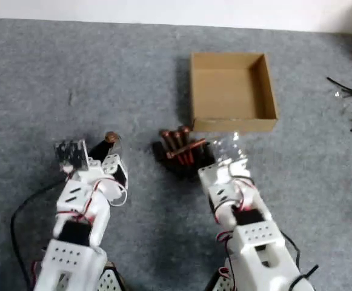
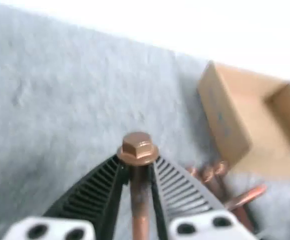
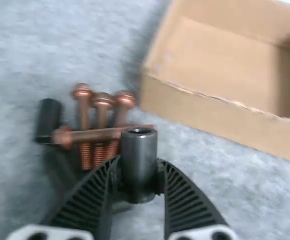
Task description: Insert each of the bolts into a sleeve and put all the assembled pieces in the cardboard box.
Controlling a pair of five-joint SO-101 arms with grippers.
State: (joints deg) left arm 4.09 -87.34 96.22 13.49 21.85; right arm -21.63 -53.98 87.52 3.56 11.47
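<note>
- The left hand is closed on a copper bolt. The hex head stands just past the fingertips, and the shank runs back between the fingers along the hand's own line.
- The right hand is clamped on a dark sleeve, which also lies lengthwise between the fingers. Its open bore faces the cardboard box.
- The two axes run side by side, both pointing boxward, not end to end. One piece would have to turn before they can mate.
- The sleeve sits just before the box's near wall. The bolt is held well apart from it, farther from the box.
- The bolt's threaded end seems buried toward the palm, though this is unclear.
- Loose bolts and a spare sleeve lie on the surface between the hands, near the box's corner.
</note>
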